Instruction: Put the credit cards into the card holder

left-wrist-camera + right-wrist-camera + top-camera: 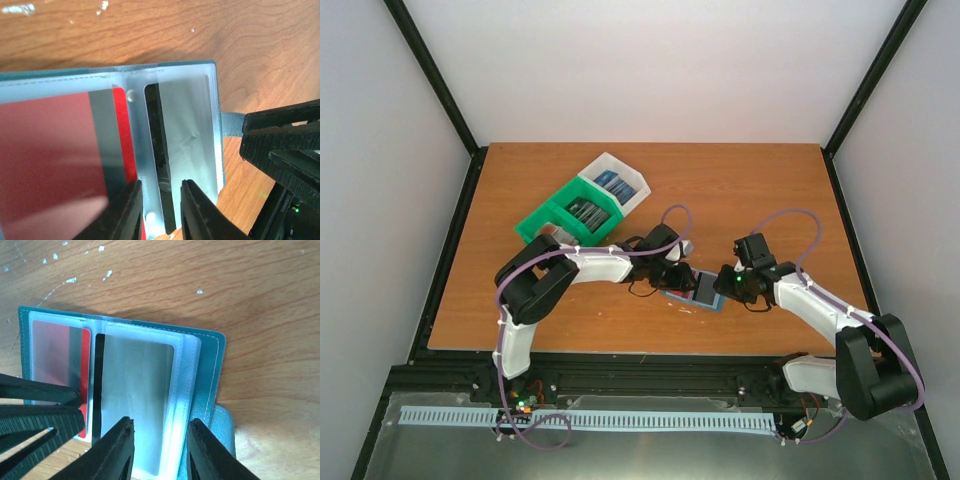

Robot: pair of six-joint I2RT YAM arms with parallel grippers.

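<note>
The teal card holder (706, 294) lies open on the table between both grippers, its clear sleeves facing up (195, 125) (140, 380). A red credit card (50, 150) (55, 355) sits inside the left sleeve. A dark credit card (159, 150) (99, 385) shows as a narrow strip at the mouth of the neighbouring sleeve. My left gripper (161, 210) (675, 280) stands open low over the holder, its fingers on either side of that dark strip. My right gripper (160, 450) (728, 285) is open over the holder's right side, one finger above the sleeve, the other above the teal cover.
A green bin (565, 215) and a white bin (620, 185) holding more cards stand joined at the back left of the wooden table (770, 190). The right gripper's black fingers (280, 145) crowd the holder's strap side; the left gripper's fingers (35, 410) press in from the opposite side.
</note>
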